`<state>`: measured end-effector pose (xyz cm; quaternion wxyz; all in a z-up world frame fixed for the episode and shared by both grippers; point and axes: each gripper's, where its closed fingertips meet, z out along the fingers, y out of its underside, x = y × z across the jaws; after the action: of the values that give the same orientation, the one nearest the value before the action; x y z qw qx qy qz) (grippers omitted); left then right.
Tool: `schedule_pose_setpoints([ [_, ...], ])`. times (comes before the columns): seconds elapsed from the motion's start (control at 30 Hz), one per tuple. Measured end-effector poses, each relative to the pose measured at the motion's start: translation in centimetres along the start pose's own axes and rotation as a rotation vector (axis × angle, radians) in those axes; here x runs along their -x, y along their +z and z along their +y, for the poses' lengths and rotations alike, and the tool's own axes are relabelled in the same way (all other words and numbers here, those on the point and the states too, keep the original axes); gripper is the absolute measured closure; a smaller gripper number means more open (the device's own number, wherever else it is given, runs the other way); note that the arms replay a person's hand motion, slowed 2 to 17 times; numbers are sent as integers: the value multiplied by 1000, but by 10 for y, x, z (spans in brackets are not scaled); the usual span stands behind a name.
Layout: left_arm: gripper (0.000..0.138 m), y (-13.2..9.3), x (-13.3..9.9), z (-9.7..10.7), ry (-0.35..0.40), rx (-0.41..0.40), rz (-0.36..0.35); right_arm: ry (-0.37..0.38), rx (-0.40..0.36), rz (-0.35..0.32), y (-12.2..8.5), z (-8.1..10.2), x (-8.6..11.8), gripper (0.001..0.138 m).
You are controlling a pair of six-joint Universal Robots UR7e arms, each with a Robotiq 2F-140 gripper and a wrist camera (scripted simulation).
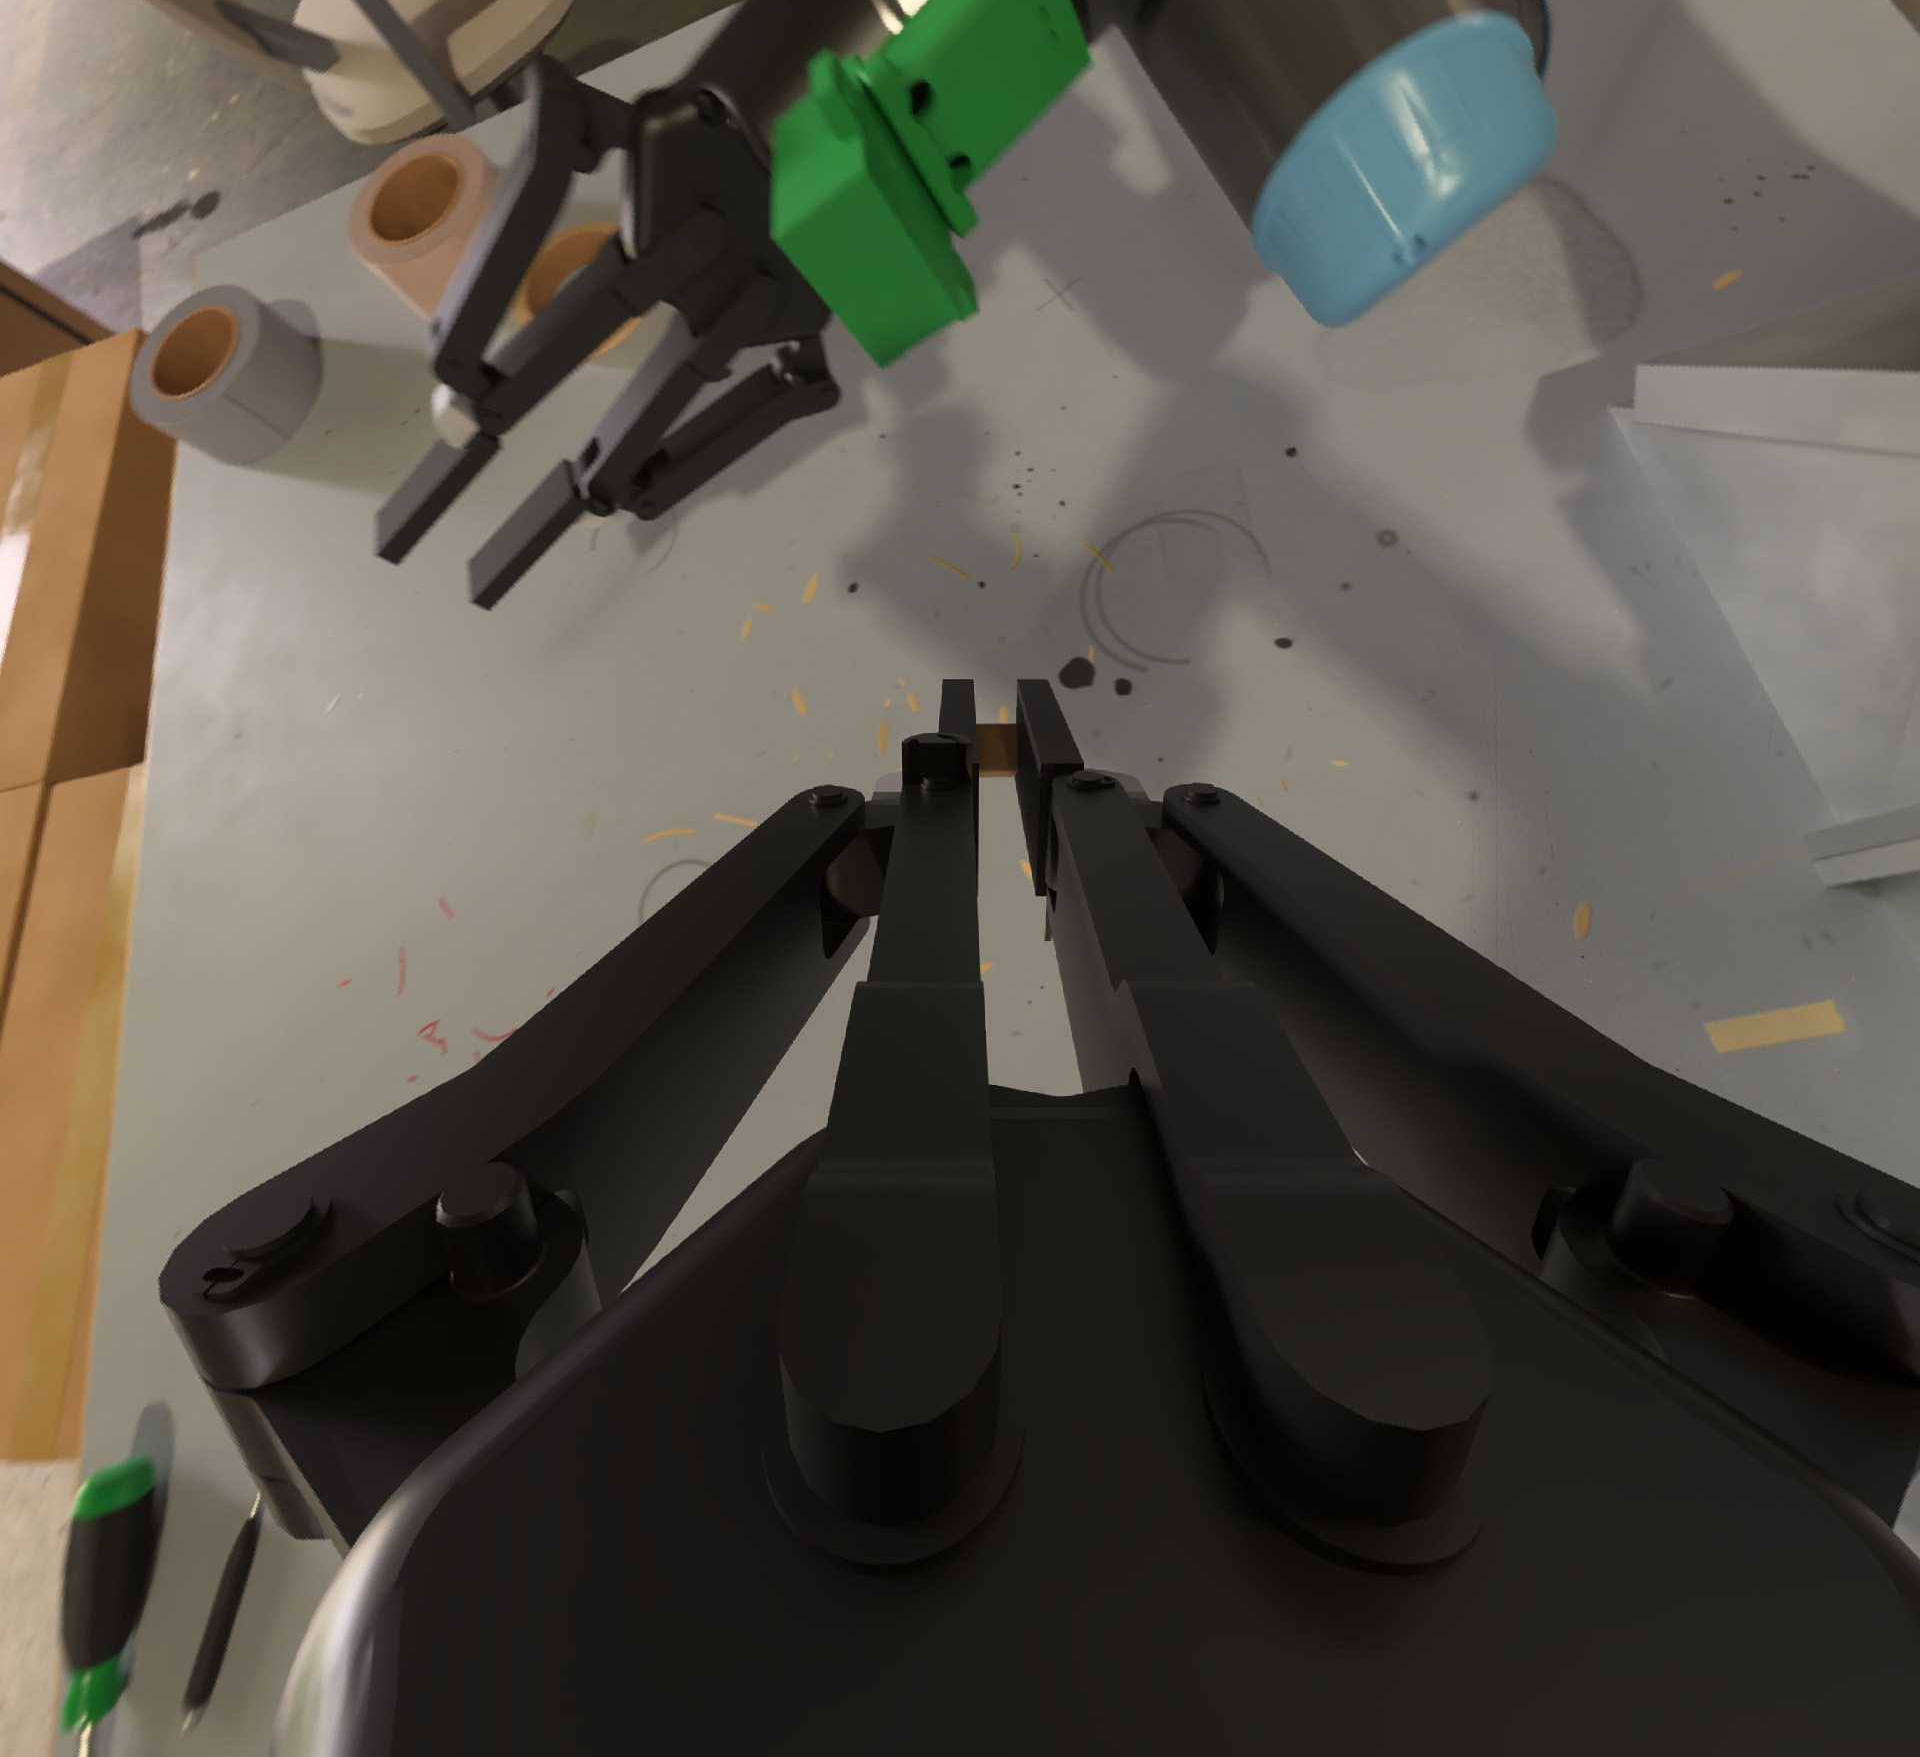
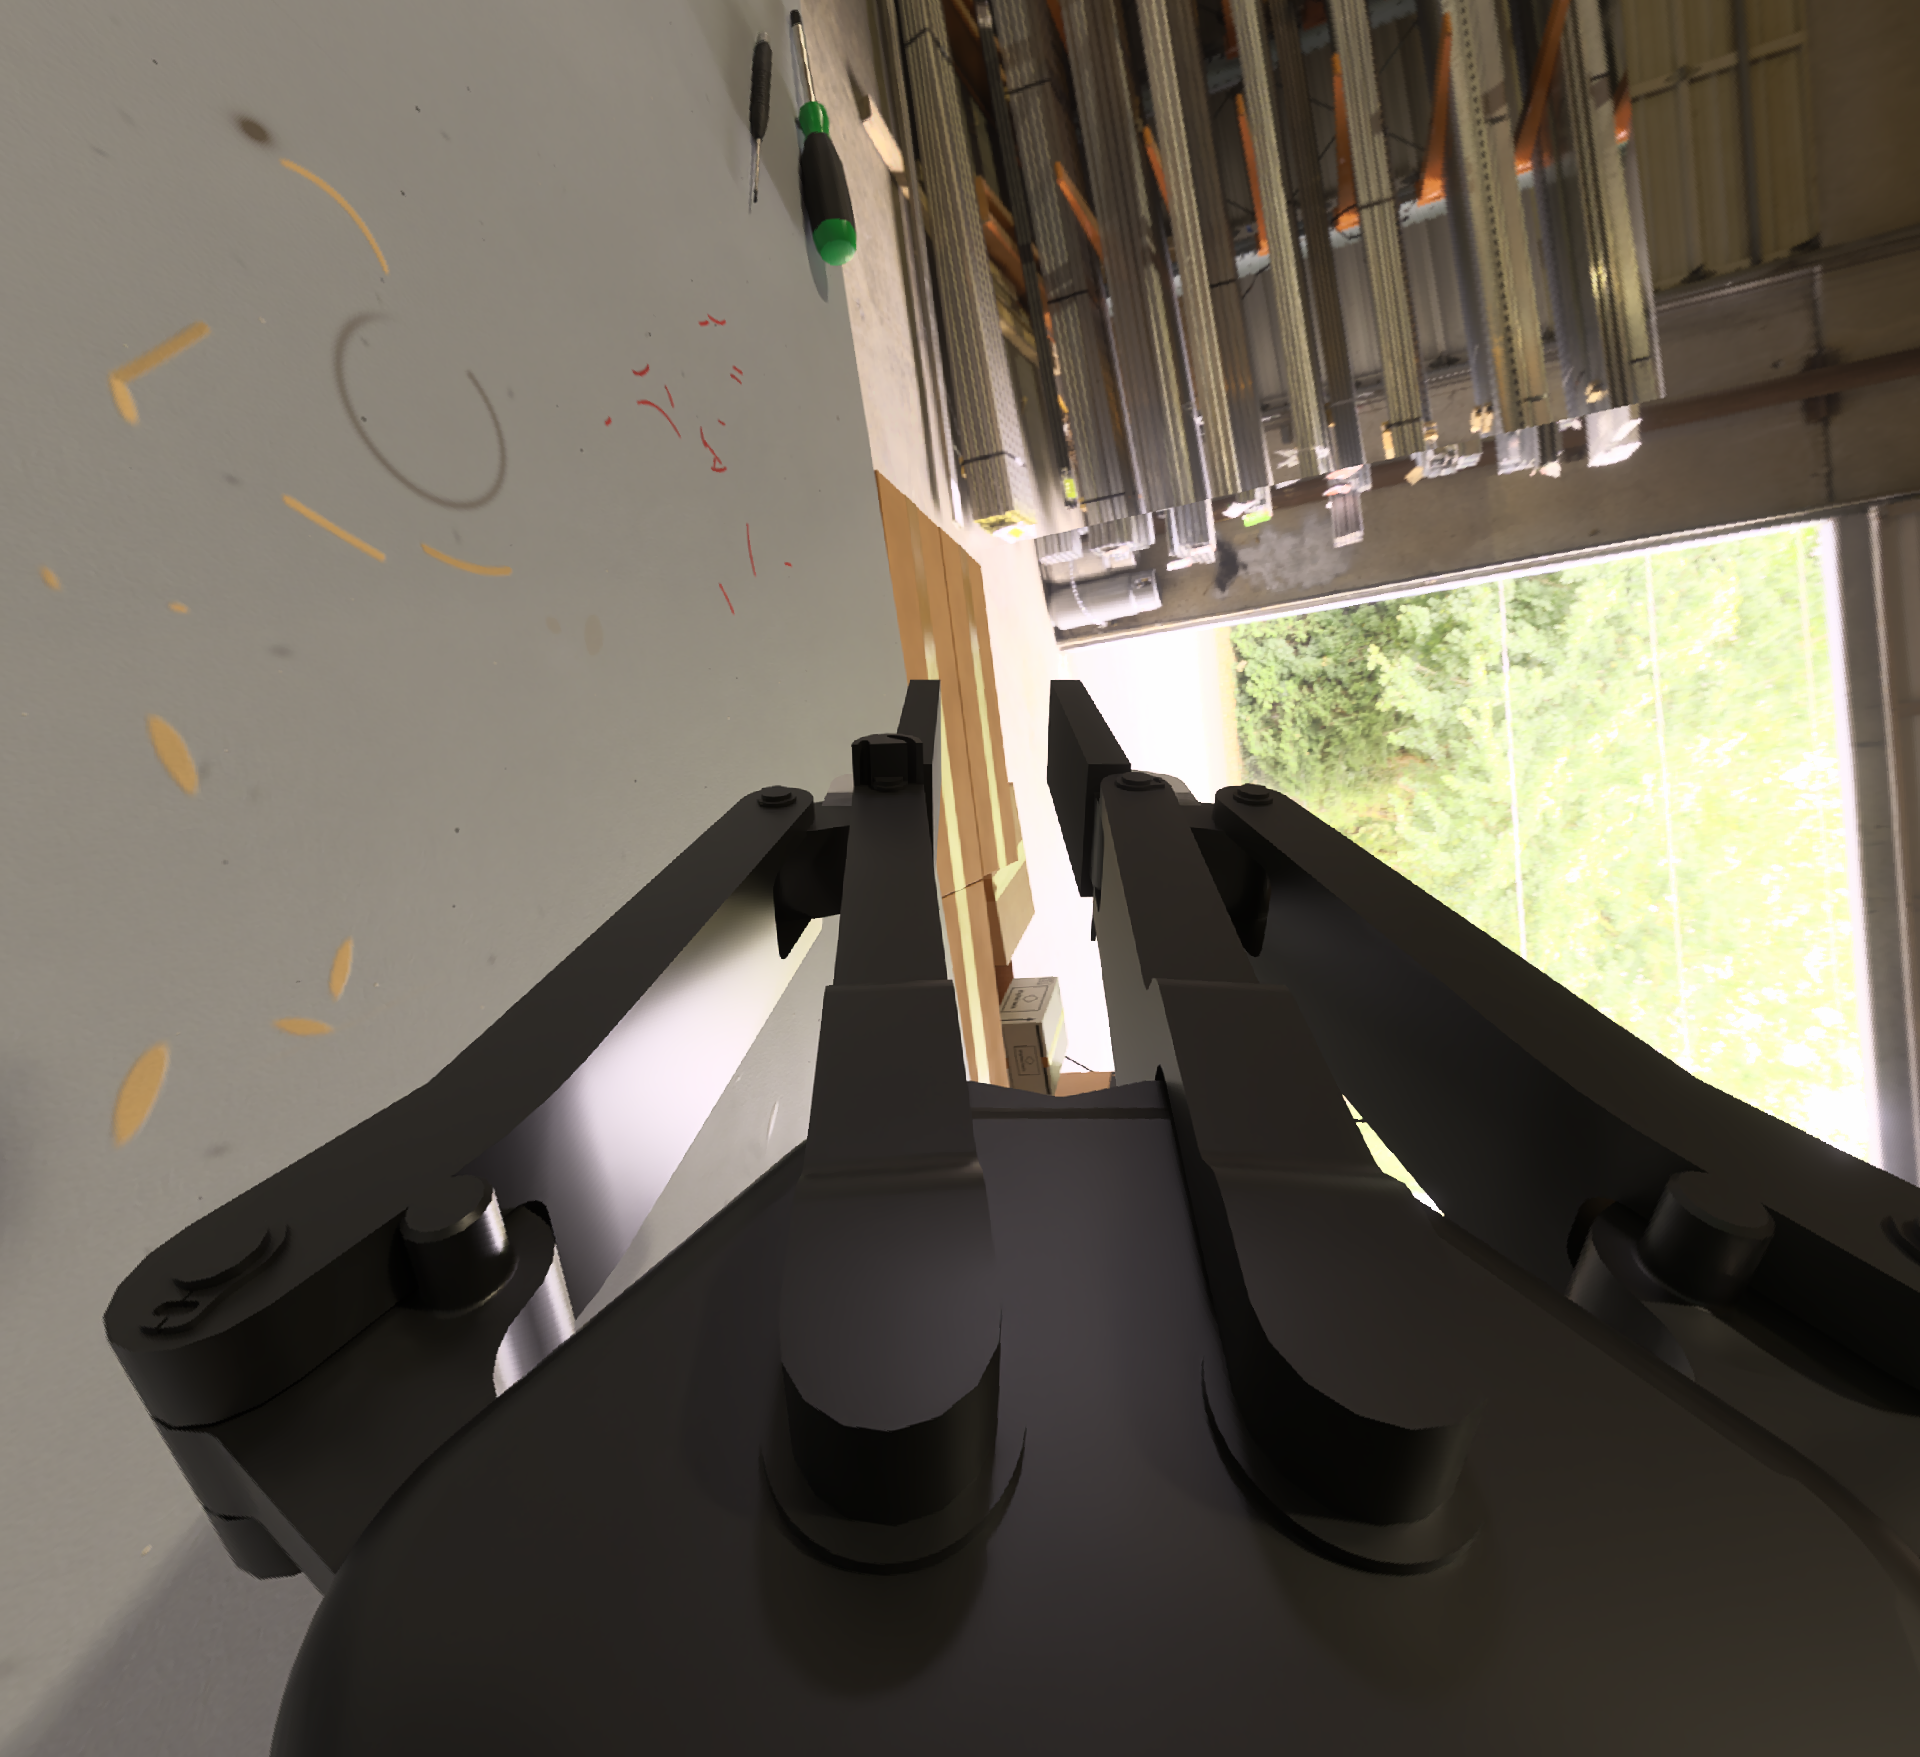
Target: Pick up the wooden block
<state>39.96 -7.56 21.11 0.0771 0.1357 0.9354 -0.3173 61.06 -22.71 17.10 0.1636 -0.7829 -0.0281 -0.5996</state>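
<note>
The left gripper (image 1: 997, 720) was clamped on the wooden block (image 1: 997, 751) between its fingertips, above the table (image 1: 416, 772). The right gripper (image 2: 992, 731) hung nearby, fingers parted and empty.

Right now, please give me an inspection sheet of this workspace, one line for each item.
Surface: grey table, stained, with ring marks and scattered orange and red shavings.
Job's things: wooden block, small, between the fingertips of the left tool.
Clutter: three tape rolls; green-handled screwdriver and a thin dark tool at the table edge; cardboard boxes.
Grippers: left tool shut on the wooden block; right tool holds nothing, fingers close but apart, off the table.
Cables: nothing seen.
Surroundings: metal racks; greenery through an opening.
</note>
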Motion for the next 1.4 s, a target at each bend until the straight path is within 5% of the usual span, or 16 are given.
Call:
schedule_pose_setpoints([
  [0.23,127,-22,38,-15,-133,138,-73,-25,-31,58,-5,-11,-5,111],
  [0.43,127,-11,73,-10,-223,295,-145,-57,-59,111,-11,-23,-10,111],
  [0.57,127,6,89,-3,-265,362,-132,-79,-66,125,-13,-28,-11,111],
  [1.03,127,55,140,12,-434,413,-103,-110,-59,117,-14,-36,-5,112],
  [1.4,127,72,143,15,-427,462,-72,-156,-47,110,-11,-42,5,112],
])
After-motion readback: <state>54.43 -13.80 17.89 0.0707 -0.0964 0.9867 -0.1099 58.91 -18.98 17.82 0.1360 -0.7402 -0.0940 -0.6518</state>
